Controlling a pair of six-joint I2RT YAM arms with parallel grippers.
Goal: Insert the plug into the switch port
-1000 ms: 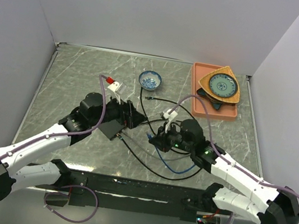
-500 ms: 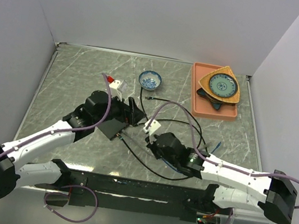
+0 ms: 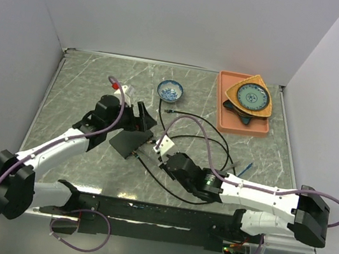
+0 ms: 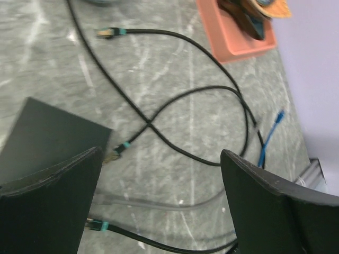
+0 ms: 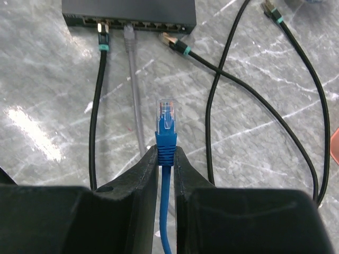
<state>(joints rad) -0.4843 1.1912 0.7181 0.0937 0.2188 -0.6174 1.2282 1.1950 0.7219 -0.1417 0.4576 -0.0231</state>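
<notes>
The switch [image 3: 129, 142] is a flat black box left of centre on the table. Its row of ports [image 5: 128, 21] faces my right gripper [image 5: 166, 153], which is shut on the blue cable's boot. The clear-tipped plug [image 5: 167, 119] sticks out ahead, pointing at the ports a short way off. From above, my right gripper [image 3: 157, 156] sits just right of the switch. My left gripper [image 3: 143, 117] hovers open beyond the switch's far edge, holding nothing. Between its fingers [image 4: 160, 159] lie table and cables, with the switch [image 4: 47, 137] at the left.
A black cable [image 5: 103, 39] and a grey cable [image 5: 128, 37] are plugged into the switch. A loose black plug [image 5: 175, 43] lies near the ports. Black cables [image 3: 190, 120] loop across the middle. A patterned bowl [image 3: 170, 91] and an orange tray [image 3: 240, 122] of plates stand at the back.
My right gripper has turned nearly on the spot with the blue plug in its grip. The left gripper has drawn back from the switch and opened slightly wider.
</notes>
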